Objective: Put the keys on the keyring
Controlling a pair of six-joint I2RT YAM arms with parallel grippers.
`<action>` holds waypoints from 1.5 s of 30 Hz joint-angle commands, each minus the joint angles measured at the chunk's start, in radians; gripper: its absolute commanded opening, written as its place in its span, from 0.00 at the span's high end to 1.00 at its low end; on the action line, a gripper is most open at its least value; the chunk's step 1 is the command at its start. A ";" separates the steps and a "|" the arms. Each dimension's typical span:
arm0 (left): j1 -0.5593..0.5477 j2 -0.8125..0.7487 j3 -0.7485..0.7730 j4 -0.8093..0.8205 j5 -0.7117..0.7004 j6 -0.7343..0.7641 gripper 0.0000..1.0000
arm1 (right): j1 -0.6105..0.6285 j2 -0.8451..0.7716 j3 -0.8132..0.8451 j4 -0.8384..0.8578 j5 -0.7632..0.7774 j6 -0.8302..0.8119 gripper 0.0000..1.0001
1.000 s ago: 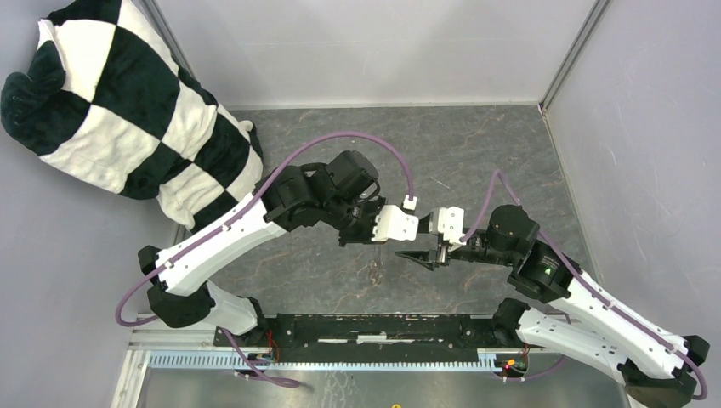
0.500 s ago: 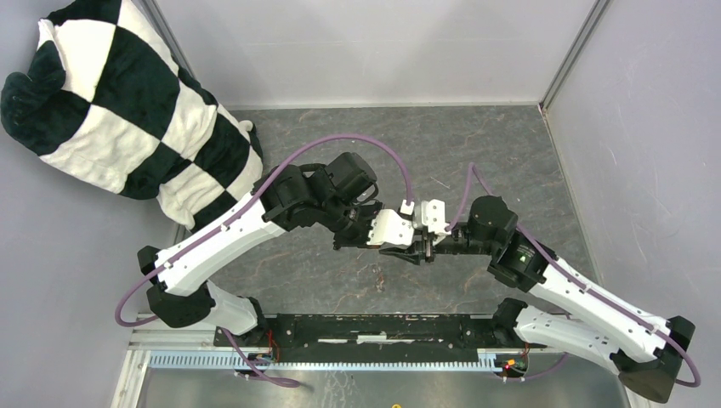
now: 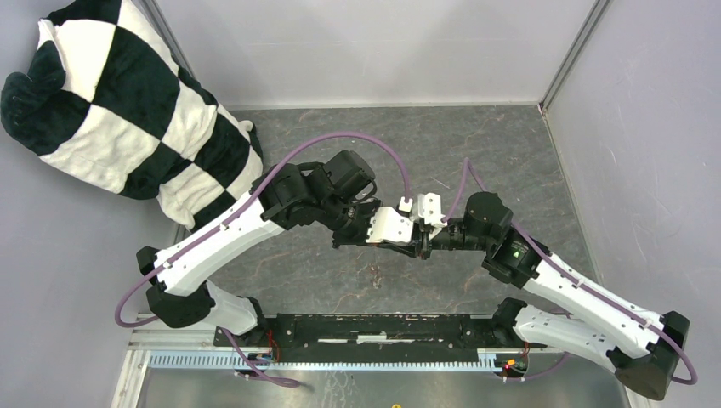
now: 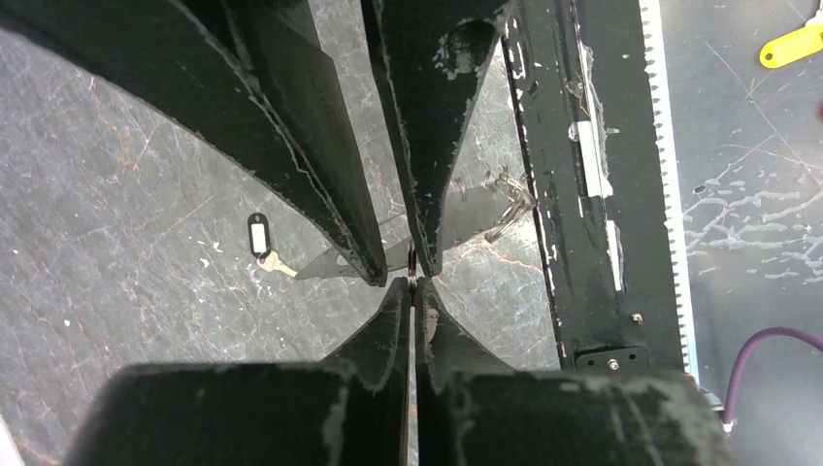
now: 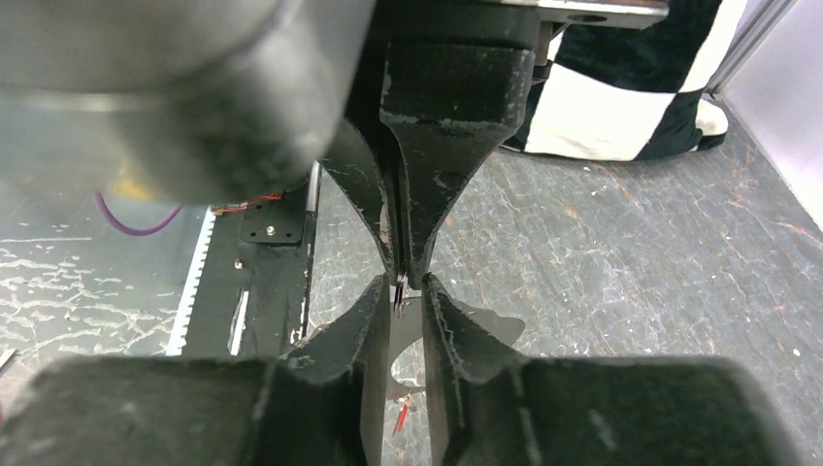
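Both grippers meet tip to tip above the middle of the grey table. My left gripper [image 3: 408,241] [image 4: 414,283] is shut on the keyring [image 4: 412,264], a thin metal edge poking out of its fingertips. My right gripper [image 3: 428,243] [image 5: 400,285] faces it, with its jaws a narrow gap apart around that same keyring [image 5: 399,291] edge and not pinching it. A key with a black tag [image 4: 258,236] lies flat on the table, left of the grippers in the left wrist view. A red-tagged key [image 5: 401,416] shows low down through the right fingers' gap; whether it hangs or lies, I cannot tell.
A black-and-white checkered cushion [image 3: 127,110] leans in the far left corner. Grey walls close the table at the back and right. A black rail [image 3: 383,327] runs along the near edge by the arm bases, with a yellow tag [image 4: 791,44] lying beyond it.
My right arm has moved left until its fingers reach the left gripper's tips, and its jaws have narrowed around the keyring. The left gripper has stayed shut and almost still.
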 commanded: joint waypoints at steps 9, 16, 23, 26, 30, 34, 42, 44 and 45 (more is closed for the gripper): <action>-0.007 -0.035 0.023 0.078 0.037 -0.009 0.98 | -0.005 0.037 0.013 -0.023 0.054 0.015 0.77; -0.007 -0.038 0.022 0.089 0.038 -0.013 0.98 | -0.007 0.057 0.027 -0.045 0.070 0.022 0.84; -0.007 -0.057 0.003 0.114 0.038 -0.016 0.98 | -0.010 0.057 0.025 -0.031 0.097 0.046 0.70; -0.007 -0.069 -0.006 0.121 0.041 -0.015 0.98 | -0.014 0.043 0.012 -0.006 0.101 0.057 0.78; -0.007 -0.079 -0.012 0.136 0.038 -0.018 0.98 | -0.023 0.038 -0.006 0.011 0.092 0.081 0.87; -0.007 -0.100 -0.027 0.169 0.036 -0.024 0.98 | -0.031 0.037 -0.033 0.075 0.084 0.124 0.72; -0.007 -0.122 -0.036 0.182 0.045 -0.026 0.98 | -0.057 -0.005 -0.102 0.213 0.039 0.193 0.95; -0.007 -0.120 -0.038 0.174 0.048 -0.023 0.98 | -0.061 -0.009 -0.101 0.218 0.034 0.193 0.97; -0.007 -0.119 -0.038 0.167 0.051 -0.020 0.98 | -0.061 -0.011 -0.097 0.217 0.034 0.193 0.97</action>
